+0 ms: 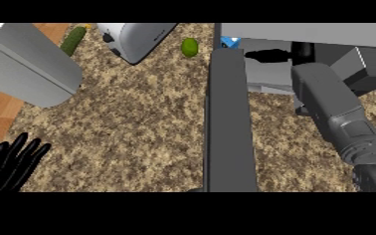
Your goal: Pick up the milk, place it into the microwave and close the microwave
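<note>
Reaching into the microwave (pixel 294 35), the right robot hand (pixel 268 56) shows only a dark tip; whether it grips anything I cannot tell. Left of it stands the open door (pixel 229 124) on the speckled surface (pixel 140 114). The left robot hand (pixel 18 162) rests open, low. Just beyond the door's far end, a blue-white milk (pixel 231 42) corner peeks

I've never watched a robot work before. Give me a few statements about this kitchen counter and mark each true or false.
1. The microwave door stands open. True.
2. The left hand holds the milk. False: it rests open at the lower left edge, holding nothing.
3. A green lime lies on the counter beside the toaster. True.
4. The right forearm lies across the toaster. False: it reaches toward the microwave's inside, right of the door.
</note>
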Controlling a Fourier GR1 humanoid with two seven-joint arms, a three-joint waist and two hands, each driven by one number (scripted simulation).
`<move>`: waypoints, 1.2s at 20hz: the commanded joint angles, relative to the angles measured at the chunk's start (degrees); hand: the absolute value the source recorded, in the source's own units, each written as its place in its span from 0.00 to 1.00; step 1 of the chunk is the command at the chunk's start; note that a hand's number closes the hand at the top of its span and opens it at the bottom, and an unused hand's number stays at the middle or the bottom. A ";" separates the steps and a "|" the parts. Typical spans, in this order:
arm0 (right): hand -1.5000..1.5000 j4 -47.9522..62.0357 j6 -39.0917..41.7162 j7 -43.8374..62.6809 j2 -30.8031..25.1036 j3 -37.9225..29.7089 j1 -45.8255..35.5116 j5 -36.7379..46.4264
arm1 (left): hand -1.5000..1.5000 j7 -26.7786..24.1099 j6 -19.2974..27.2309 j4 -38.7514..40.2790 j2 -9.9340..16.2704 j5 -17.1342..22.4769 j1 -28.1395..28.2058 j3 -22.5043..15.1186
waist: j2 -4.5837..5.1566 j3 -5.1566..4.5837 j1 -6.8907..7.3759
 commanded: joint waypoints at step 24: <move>0.00 -10.76 24.36 -15.93 13.81 2.17 32.70 -4.42 | 1.00 -14.37 0.50 19.02 -4.40 -30.63 -9.65 -18.40 | -3.40 -0.44 -8.05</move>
